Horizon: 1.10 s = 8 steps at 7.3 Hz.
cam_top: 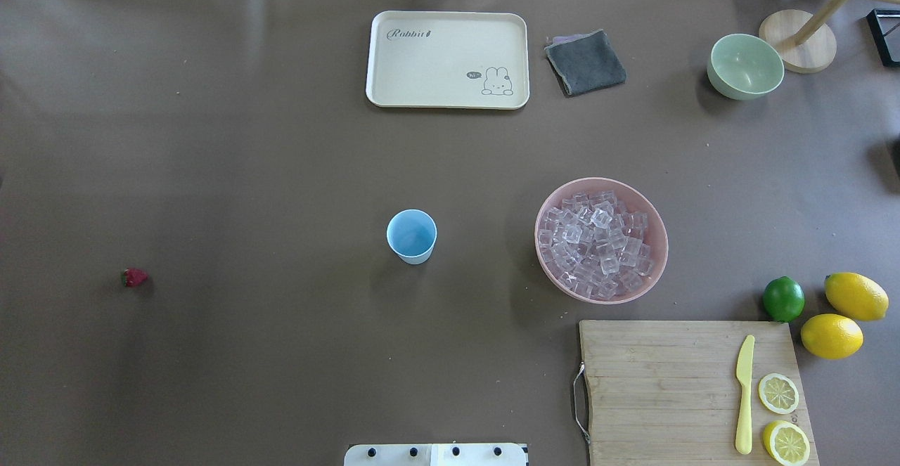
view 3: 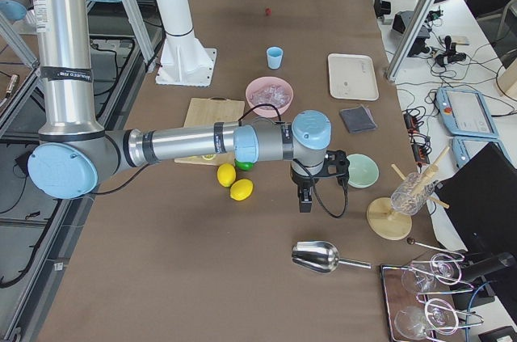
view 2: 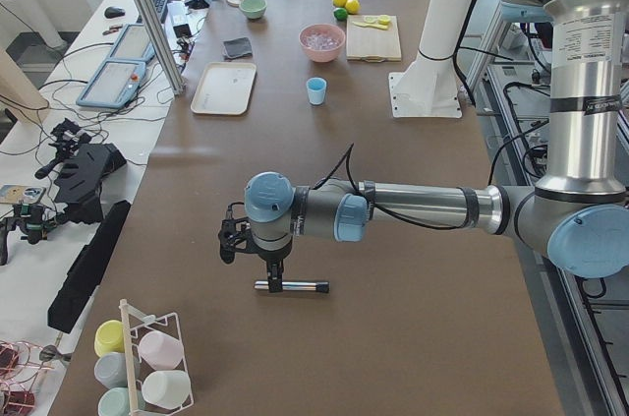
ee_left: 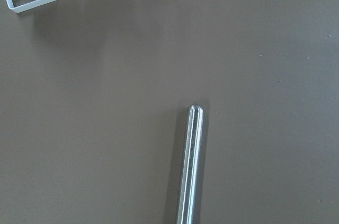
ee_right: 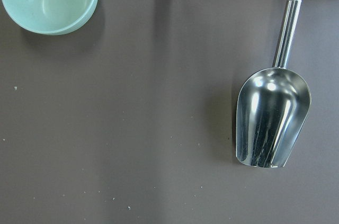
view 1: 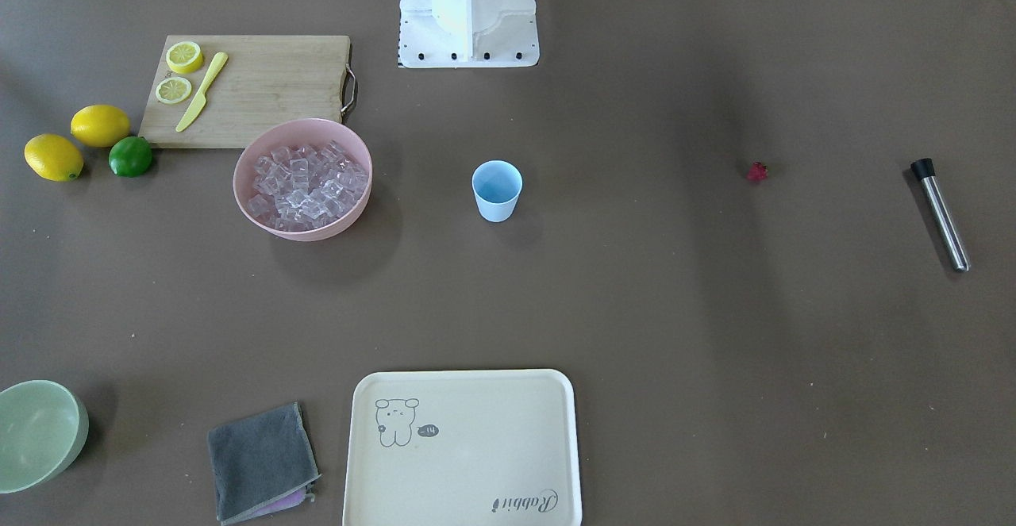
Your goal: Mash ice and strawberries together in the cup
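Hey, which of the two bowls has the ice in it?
The pink bowl next to the cutting board, filled with ice; the pale green bowl near the grey cloth is empty.

Glossy metal scoop [ee_right: 273, 121], wooden board [cam_top: 668, 382] — matt brown table [cam_top: 246, 171]

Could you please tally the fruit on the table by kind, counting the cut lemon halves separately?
Whole lemons: 2
Lemon halves: 2
Lime: 1
Strawberry: 1
Total: 6
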Available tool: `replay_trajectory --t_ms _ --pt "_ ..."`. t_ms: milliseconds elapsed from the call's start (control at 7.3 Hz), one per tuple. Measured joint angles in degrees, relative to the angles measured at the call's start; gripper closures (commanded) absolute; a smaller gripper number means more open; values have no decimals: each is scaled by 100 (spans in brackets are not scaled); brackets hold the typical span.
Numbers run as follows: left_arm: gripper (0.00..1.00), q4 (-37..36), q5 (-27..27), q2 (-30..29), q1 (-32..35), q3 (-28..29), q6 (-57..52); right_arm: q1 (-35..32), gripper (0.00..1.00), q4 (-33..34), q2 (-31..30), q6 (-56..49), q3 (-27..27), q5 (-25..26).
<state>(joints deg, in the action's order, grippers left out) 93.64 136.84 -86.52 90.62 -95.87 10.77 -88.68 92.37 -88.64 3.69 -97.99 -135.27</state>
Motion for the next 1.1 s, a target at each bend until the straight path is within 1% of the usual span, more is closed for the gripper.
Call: replay_trajectory --t_ms 411,685,1096 --pt "1 -3 0 -10 0 -18 4 -19 0 0 16 -8 -27 -30" --pt "1 -4 6 8 5 -43 4 -19 0 18 135 33 -54 44" --pt "1 -3 9 -1 8 -61 4 -23 0 39 148 52 -76 77"
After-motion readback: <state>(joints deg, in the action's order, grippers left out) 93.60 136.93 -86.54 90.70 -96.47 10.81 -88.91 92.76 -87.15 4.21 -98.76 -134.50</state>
